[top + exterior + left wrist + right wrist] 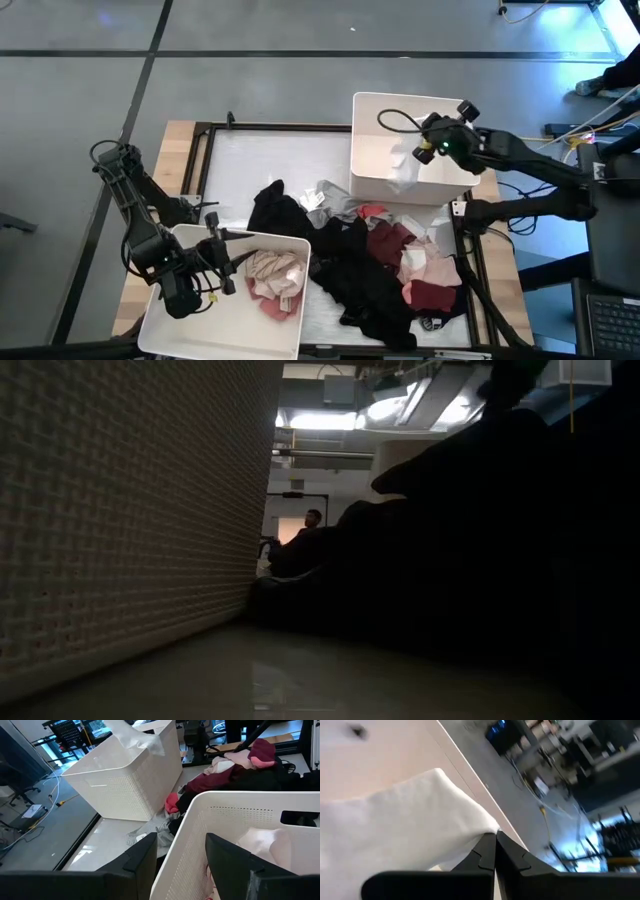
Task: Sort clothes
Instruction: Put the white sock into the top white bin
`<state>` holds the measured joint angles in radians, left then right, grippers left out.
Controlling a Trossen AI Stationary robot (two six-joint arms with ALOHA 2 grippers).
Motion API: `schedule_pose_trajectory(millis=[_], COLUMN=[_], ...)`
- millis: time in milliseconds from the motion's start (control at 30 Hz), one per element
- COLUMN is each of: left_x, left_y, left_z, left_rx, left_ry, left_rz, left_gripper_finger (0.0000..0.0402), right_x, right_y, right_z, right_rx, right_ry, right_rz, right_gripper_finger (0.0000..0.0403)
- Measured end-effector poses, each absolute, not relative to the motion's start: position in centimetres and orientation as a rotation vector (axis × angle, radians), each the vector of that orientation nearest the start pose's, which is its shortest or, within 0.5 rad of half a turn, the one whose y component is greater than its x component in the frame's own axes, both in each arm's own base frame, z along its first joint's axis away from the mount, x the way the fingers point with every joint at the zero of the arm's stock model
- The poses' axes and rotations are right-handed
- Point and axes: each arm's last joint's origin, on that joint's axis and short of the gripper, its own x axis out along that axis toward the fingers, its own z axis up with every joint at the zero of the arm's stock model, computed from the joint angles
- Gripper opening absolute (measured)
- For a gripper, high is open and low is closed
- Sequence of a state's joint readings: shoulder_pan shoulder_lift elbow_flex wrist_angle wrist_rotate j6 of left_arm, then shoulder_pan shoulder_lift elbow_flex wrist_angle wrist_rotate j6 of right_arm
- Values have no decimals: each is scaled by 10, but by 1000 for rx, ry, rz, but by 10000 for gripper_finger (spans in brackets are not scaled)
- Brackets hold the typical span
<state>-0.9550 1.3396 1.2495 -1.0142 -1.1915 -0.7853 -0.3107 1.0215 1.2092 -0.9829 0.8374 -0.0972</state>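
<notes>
A heap of clothes in black, maroon, pink, grey and white lies on the table's near right part. My right gripper is over the far white bin, shut on a white garment. My left gripper is open over the near-left white bin, which holds pink and beige garments. In the left wrist view one finger stands outside this bin's wall and the other inside it. My right gripper pinches the white garment between its two fingers at an outer edge; one layer or several, I cannot tell. The fingers come from the table's right side, slanting down. The garment trails from them over the far bin's near rim. My left gripper: whether its fingers touch the bin's wall, I cannot tell.
The far bin stands at the back right, close behind the heap. Bare white table top lies at the far left. The low view shows the near bin's perforated wall, dark cloth and a person far off in the room.
</notes>
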Motion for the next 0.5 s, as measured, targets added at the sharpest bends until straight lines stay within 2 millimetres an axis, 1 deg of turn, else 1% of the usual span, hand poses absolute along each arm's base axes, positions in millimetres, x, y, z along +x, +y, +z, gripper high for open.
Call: schedule_pose_trajectory(millis=[100,300,400,500], left_x=[163,163,163,163], left_y=[-184,-184,-184,-184], left_z=[328,328,328,328], left_rx=[208,208,208,209], left_ry=[391,391,392,392], left_rz=[383,383,383,383], left_gripper_finger=[157,157,157,157], right_x=[159,160,162,164], right_y=[-85,-110,-121,-132], right_z=[355,324,307,293], right_rx=[-272,-165,-69,21], right_ry=[885,915,956,963], right_rz=[-1077,-1075,-1056,-1129], right_gripper_finger=[5,5,5,5])
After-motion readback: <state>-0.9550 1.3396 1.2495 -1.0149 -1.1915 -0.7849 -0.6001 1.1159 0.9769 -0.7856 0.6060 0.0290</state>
